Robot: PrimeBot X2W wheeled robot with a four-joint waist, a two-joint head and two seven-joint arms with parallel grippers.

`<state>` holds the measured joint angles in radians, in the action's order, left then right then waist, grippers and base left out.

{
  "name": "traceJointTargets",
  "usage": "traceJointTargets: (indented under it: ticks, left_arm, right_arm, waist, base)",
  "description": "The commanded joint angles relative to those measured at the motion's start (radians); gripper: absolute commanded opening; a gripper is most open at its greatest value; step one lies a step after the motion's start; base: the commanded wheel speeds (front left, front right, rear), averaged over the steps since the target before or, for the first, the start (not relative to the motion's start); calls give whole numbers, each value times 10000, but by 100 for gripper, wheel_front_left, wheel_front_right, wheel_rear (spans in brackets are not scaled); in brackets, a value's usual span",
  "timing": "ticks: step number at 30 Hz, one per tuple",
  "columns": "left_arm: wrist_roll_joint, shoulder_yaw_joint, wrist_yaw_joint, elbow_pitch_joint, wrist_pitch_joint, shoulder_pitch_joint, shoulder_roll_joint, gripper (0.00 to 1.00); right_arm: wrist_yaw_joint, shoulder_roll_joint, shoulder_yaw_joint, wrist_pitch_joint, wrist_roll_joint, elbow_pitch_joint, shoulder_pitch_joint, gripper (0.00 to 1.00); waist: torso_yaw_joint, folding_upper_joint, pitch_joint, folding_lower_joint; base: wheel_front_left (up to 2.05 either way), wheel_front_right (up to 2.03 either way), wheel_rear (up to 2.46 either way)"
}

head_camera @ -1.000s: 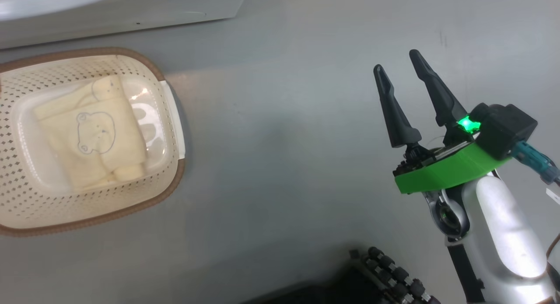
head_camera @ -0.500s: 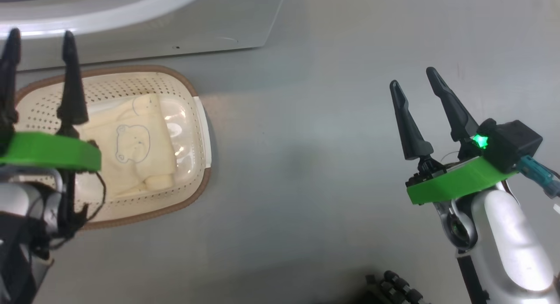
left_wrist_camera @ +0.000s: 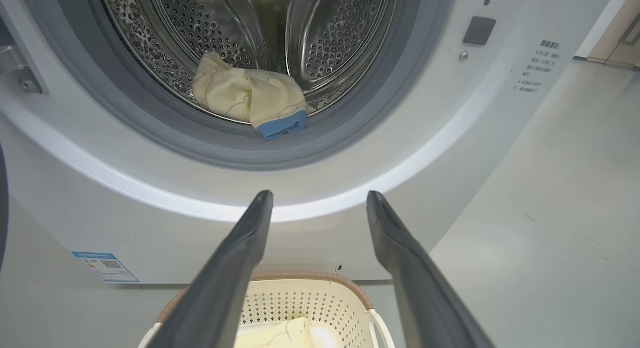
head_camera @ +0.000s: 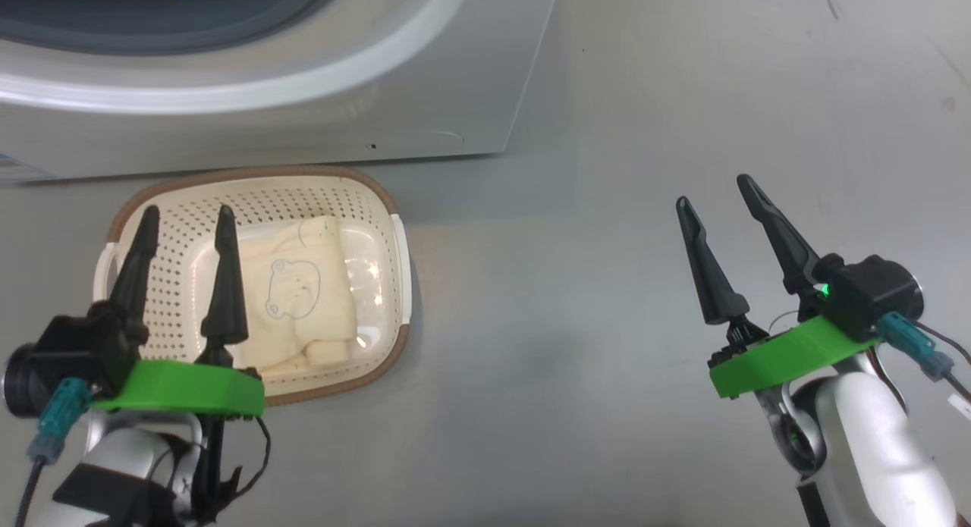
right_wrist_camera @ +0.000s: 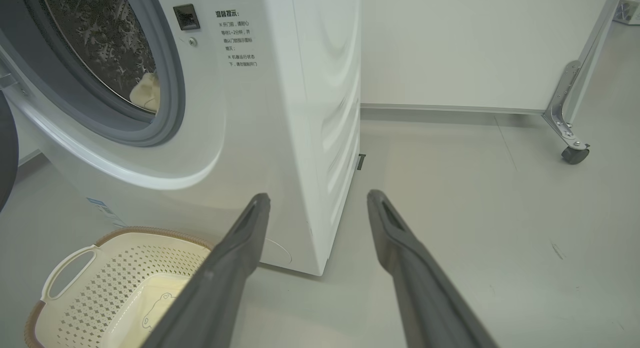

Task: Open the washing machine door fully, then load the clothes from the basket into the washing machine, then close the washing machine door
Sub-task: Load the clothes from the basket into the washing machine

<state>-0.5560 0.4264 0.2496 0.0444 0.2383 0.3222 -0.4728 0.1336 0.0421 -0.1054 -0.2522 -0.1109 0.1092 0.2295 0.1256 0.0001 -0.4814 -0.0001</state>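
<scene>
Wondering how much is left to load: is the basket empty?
Not empty. A folded cream garment lies in the basket.

In the head view the washer runs off the top edge, and the left gripper covers the basket's left part. In the right wrist view the door is only a dark sliver at the left edge. In the left wrist view the print at upper right is too small to read.

I read 温馨提示 heading a printed notice on the washing machine front (smaller lines beneath mention 1~2分钟). Low on that front, a blue label sticker has print too small for me to read.
</scene>
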Motion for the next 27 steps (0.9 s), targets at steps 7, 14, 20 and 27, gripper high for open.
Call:
traceJointTargets:
  ticks: [7, 14, 20, 27]
  left_arm:
    - [80, -270, 2501, -398, 206, -417, 341, 100]
    - [177, -297, 2164, -955, 230, -814, 766, 100]
    - [305, -485, 1926, -1209, 233, -1189, 1018, 100]
    - [436, -616, 1674, -1445, 234, -1290, 1222, 100]
  right_arm:
    - [-29, 81, -128, -95, 242, -109, -548, 100]
    - [-29, 81, -12, -1, 388, -46, -1072, 100]
    - [-29, 81, 14, 165, 418, -189, -1451, 100]
    - [-29, 81, -5, 304, 470, -404, -1611, 100]
  waist:
    - [-268, -1, 985, 1]
    - [-366, -1, 1789, 1]
    - [-425, -1, 2263, 1]
    - [-506, -1, 2386, 1]
  base:
    - [0, 0, 0]
    - [0, 0, 0]
    - [0, 0, 0]
    - [0, 0, 0]
